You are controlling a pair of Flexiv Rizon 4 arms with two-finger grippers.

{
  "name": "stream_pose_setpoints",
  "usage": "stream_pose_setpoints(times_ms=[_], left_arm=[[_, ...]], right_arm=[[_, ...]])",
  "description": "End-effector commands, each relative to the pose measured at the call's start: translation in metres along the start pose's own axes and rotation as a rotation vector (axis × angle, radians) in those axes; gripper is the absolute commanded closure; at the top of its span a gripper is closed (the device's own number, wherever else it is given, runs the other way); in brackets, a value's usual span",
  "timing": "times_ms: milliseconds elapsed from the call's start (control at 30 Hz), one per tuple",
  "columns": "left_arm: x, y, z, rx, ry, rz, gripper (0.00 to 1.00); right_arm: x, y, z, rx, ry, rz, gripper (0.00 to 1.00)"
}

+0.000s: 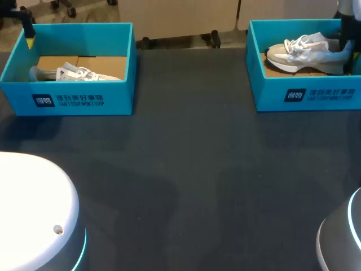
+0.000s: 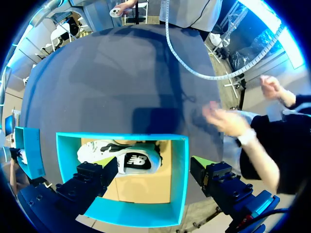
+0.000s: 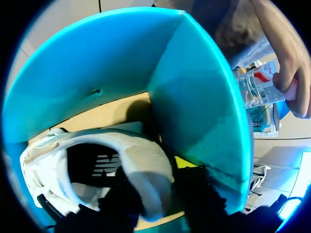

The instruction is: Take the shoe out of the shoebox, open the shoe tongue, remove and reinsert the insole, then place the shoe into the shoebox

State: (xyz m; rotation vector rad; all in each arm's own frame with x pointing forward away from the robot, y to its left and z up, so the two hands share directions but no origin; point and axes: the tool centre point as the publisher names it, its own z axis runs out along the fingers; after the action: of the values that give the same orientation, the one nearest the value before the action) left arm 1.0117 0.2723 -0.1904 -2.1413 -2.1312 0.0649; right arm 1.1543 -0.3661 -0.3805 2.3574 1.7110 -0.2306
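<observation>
— Right gripper (image 3: 160,194), state?
— Clenched on the heel of the beige-and-white sneaker (image 3: 92,160): one dark finger inside the collar, the other outside, just beside the teal wall.
— And the sneaker's whereabouts?
— Inside the right shoebox (image 1: 307,96), upright, laces up, toe toward the table's middle, heel close to the box's right wall. Brown cardboard under it.
— Left gripper (image 2: 153,167)?
— Released, fingers spread wide, gripping nothing. Hovering above the left shoebox (image 1: 67,101), by its far left corner in the head view.
— Contents of that box?
— One white shoe (image 1: 76,73), lying along the wall nearest the robot, on a brown cardboard floor (image 1: 107,63). Rest of that floor bare.
— Placement of the two boxes?
— Well apart, one at each far side of the dark table (image 1: 186,169), both teal and open-topped, printed fronts toward the robot.
</observation>
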Motion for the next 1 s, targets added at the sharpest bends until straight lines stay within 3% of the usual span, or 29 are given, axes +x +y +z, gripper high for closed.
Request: stream_pose_setpoints(times_ms=[33, 433, 600, 900, 1000], left_arm=[[0.000, -0.001, 0.000, -0.003, 0.002, 0.000, 0.00], [0.000, -0.001, 0.000, -0.003, 0.002, 0.000, 0.00], [0.000, -0.001, 0.000, -0.003, 0.002, 0.000, 0.00], [0.000, -0.001, 0.000, -0.003, 0.002, 0.000, 0.00], [0.000, -0.001, 0.000, -0.003, 0.002, 0.000, 0.00]], right_arm=[[-0.002, 0.007, -0.001, 0.015, -0.003, 0.002, 1.00], [-0.015, -0.007, -0.045, -0.002, -0.020, 0.018, 1.00], [-0.020, -0.019, -0.081, -0.028, -0.007, 0.012, 1.00], [-0.003, -0.047, -0.139, -0.095, 0.019, 0.033, 1.00], [0.000, -0.056, -0.145, -0.093, 0.011, 0.049, 1.00]])
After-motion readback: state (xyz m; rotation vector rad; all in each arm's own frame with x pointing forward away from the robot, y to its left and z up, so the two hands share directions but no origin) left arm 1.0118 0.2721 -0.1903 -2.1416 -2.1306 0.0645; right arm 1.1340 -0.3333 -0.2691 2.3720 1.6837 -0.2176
